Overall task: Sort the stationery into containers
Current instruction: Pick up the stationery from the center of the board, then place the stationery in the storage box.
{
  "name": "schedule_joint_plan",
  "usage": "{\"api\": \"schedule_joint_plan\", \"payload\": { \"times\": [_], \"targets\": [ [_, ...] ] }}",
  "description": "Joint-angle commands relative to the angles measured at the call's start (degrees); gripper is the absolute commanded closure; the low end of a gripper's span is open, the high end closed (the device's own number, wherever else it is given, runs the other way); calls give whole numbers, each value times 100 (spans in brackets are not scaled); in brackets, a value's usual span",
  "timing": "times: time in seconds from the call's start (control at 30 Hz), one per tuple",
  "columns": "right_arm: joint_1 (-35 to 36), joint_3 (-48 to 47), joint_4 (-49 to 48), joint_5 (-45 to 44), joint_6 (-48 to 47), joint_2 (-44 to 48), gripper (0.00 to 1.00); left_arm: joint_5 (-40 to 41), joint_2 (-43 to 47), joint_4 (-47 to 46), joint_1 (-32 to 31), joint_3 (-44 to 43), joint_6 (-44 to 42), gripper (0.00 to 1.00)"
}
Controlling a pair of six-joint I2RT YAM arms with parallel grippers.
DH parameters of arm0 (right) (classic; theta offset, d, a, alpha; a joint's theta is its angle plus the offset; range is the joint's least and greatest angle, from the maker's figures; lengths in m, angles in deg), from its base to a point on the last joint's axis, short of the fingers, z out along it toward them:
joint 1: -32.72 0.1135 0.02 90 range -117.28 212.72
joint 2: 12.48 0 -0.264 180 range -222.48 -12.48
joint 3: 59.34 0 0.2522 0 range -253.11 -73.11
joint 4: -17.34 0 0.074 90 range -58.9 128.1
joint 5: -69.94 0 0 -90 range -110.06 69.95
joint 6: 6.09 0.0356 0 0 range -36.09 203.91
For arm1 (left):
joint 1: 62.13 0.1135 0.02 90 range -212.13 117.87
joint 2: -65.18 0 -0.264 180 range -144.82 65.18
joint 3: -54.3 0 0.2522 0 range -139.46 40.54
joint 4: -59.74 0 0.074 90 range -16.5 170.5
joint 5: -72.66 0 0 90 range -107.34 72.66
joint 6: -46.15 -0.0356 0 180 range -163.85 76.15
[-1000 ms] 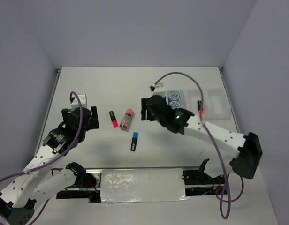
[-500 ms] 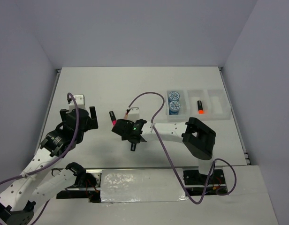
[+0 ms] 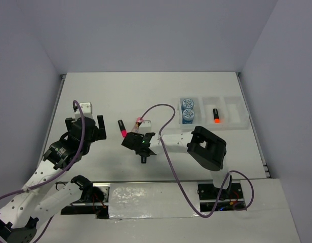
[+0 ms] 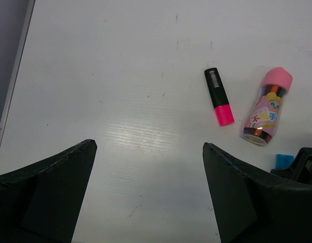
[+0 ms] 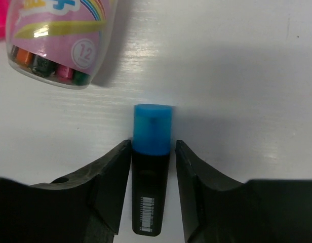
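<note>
Having swung toward the near edge of the white tabletop (image 3: 146, 91), the right gripper (image 5: 153, 147) straddles the short black blue-capped highlighter (image 5: 152, 129), fingers (image 5: 113, 182) parted just beside its body; best to close evenly below the cap before lifting.

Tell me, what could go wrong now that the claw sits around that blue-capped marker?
1. The right claw flanks the smooth body of the blue-capped highlighter. With an uneven squeeze it might twist or slip out.
2. The pink tube lies close by, and a sideways nudge could set it rolling.
3. The tray has narrow compartments, so a tilted highlighter might catch a rim.
</note>
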Motion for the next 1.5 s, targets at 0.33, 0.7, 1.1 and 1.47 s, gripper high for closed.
{"api": "schedule_joint_plan", "payload": {
  "times": [0.33,0.7,1.1,1.47],
  "targets": [
    [-144,745,-1075,366,-817,652,76,-6,190,-195,16,-8,-100,1],
    [-2426,1168,-1745,1342,-5298,3414,84,2,129,-187,25,-25,-100,1],
    [-6004,631,-2042,2957,-6119,2889,84,38,58,-187,33,-25,-91,1],
    [-6507,684,-2139,2687,-5566,2256,76,20,94,-204,42,-25,-100,1]
  ]
}}
